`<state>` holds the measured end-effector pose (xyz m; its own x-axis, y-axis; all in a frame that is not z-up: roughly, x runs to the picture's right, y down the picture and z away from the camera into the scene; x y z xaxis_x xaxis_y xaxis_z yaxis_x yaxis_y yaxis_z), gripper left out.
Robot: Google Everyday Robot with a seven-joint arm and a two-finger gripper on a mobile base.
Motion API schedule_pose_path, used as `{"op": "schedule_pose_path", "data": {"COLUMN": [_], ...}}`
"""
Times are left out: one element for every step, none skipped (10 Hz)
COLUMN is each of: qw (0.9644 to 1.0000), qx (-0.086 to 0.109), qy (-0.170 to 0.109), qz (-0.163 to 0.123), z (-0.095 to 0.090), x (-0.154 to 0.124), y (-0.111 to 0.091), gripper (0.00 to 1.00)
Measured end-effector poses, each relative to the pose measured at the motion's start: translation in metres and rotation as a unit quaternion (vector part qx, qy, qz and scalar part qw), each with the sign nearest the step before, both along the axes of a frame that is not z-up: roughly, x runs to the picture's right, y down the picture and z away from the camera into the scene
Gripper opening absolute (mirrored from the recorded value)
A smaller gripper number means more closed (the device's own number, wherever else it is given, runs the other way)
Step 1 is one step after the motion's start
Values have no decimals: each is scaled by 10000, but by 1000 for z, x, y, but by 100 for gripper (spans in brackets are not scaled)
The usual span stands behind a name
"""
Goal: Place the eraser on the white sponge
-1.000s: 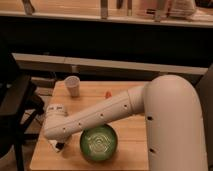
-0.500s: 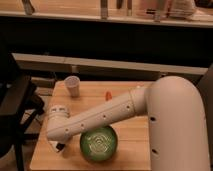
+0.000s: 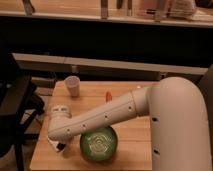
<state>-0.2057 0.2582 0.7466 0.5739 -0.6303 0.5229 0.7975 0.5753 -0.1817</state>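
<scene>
My white arm reaches from the right across the wooden table (image 3: 125, 92) to its front left corner. The gripper (image 3: 61, 146) hangs below the wrist there, low over the table, just left of the green bowl (image 3: 98, 144). Only a dark bit of it shows under the wrist. The white piece beside it is likely the sponge; the arm and wrist cover the rest of it. I cannot make out the eraser. A small red thing (image 3: 107, 94) lies near the table's middle back; I cannot tell what it is.
A pale paper cup (image 3: 73, 86) stands at the table's back left. A dark chair (image 3: 15, 115) is close to the table's left edge. A counter with a dark front runs along behind the table.
</scene>
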Motion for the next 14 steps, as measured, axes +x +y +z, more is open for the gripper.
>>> {"op": "schedule_pose_path", "data": {"qw": [10000,10000,9999,9999,9999,9999,9998,9998,9997,9997,9996,9996,9995,9995], "qx": [-9,-16,-32,-31,-30,-18,-18,-13,-13,-11,-11,-9,-21,-28], "qy": [-22,-16,-17,-30,-42,-42,-54,-47,-33,-26,-30,-45,-56,-57], "qz": [40,67,96,114,131,157,193,211,242,260,271,278,295,322], "z": [0,0,1,1,1,2,3,4,6,8,9,10,10,11], "x": [0,1,1,1,1,1,1,1,2,2,1,-1,-2,-2], "y": [1,2,2,3,3,1,1,0,-1,-2,-3,-2,-1,0], "gripper": [1,1,1,1,1,1,1,1,1,1,1,1,1,1]}}
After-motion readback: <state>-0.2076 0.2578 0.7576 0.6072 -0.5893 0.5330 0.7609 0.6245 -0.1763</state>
